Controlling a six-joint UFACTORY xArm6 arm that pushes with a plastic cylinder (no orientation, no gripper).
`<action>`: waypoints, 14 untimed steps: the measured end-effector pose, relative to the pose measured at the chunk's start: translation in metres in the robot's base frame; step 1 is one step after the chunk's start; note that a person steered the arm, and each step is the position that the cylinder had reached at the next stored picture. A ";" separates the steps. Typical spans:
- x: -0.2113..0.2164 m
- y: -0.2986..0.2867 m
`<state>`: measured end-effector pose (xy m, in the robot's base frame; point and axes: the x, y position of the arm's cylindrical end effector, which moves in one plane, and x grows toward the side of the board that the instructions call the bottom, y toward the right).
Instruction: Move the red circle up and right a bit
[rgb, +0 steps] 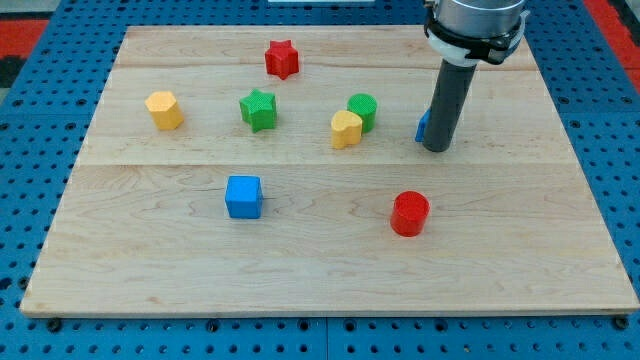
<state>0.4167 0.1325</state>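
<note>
Item: red circle (409, 213), standing toward the view's lower right on the wooden board (150, 280); my tip (436, 149) above it, slightly to the view's right, apart from it.

Detail: my tip is a bare rod end, holding nothing, with no jaws to open or close; it rests just beside a blue block (423, 126), mostly hidden behind the rod, shape not discernible. The red circle lies down and slightly left of my tip. Judged requirement: the tip must pass round to the circle's lower-left side before pushing up and right. Also present: yellow block (346, 129) touching green circle (363, 110), blue cube (243, 196).
</note>
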 end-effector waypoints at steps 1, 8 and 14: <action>0.002 0.000; 0.122 -0.035; 0.072 -0.156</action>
<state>0.4886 -0.0239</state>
